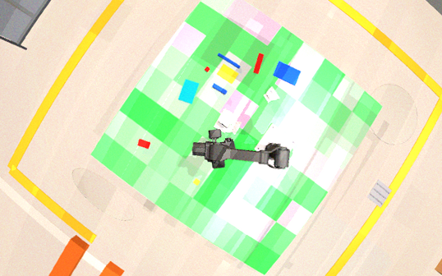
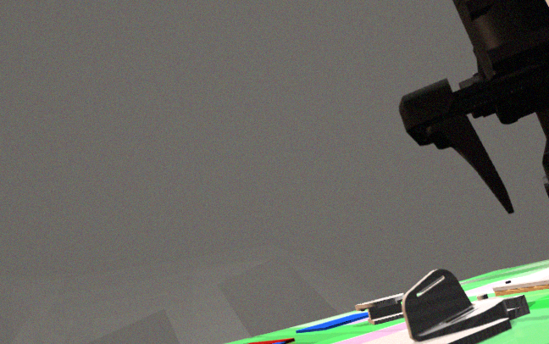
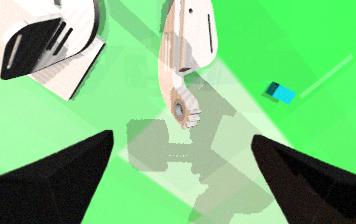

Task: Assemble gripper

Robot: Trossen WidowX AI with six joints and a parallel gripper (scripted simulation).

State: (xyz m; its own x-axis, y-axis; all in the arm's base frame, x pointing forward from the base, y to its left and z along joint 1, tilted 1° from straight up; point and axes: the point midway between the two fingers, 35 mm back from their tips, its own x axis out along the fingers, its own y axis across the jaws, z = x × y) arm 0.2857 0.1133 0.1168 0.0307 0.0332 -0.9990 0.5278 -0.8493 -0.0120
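One end effector (image 1: 217,148) (image 2: 529,203) (image 3: 184,138), fingers wide apart, nothing held, above the tabletop (image 1: 148,112) (image 2: 487,335) (image 3: 310,30). Wrist view: the toothed jaw (image 3: 195,45) lies on the tabletop, its round hole and gear teeth toward the gap btwn the fingertips; it is apart from the pale slotted part (image 1: 226,122) (image 2: 438,301) (image 3: 35,42), so the two are unassembled. The latter, w/ an upright slotted flange, lies at upper L of the same view; whether it is the base can't be told. Ext. view: a channel-shaped pc. (image 2: 383,309) sits behind the flange, & a thin pale pc. w/ a wood-colored edge (image 2: 523,290) lies at R. Which pc. is the housing plate can't be told.

Wrist view, R: small cyan block (image 3: 283,93), apart from the jaw. Top view: yellow block (image 1: 227,73) btwn two blue bars (image 1: 229,61) (image 1: 219,88); larger cyan block (image 1: 188,92) to their L; red bar (image 1: 258,63) & wide blue block (image 1: 286,73) (image 2: 335,323) to their R.
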